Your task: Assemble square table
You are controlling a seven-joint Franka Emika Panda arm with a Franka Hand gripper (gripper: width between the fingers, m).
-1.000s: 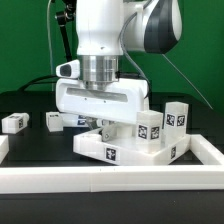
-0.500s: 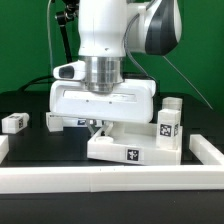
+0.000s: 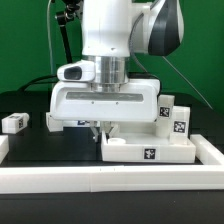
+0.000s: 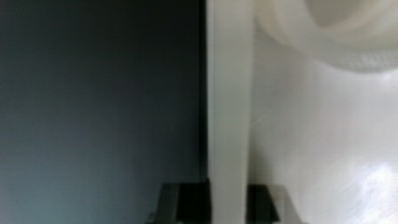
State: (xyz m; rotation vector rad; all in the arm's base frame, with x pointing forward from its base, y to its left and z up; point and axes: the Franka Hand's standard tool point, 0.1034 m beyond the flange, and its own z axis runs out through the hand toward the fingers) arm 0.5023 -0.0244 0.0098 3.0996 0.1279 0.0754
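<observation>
**One slab pinched at its rim, rails close on two sides**

Two fingers (image 4: 183,205) are closed as tight as they go on the thin raised rim of the square table slab (image 3: 150,150); in the wrist view the rim runs as a narrow white strip straight in between the dark pads; bare dark desk (image 3: 40,145) on one side of it, the slab's white face with a round recess (image 4: 347,35) on the other.

Slab lies flat toward the exterior view's right, the grip on its edge facing the exterior view's left; near edge runs along the border rail (image 3: 80,178), close enough that I cannot tell touching from just beside; right-hand corner near the rail's side arm; little room on those two sides.

Four legs; first leg (image 3: 14,122) well out on the exterior view's left; second leg (image 3: 52,121) part hidden behind the arm (image 3: 108,30); third leg (image 3: 168,106) and fourth leg (image 3: 182,122) stand apart at the slab's near right and far right corners.

Open black desk lies between the slab's gripped edge and the first two legs.
</observation>
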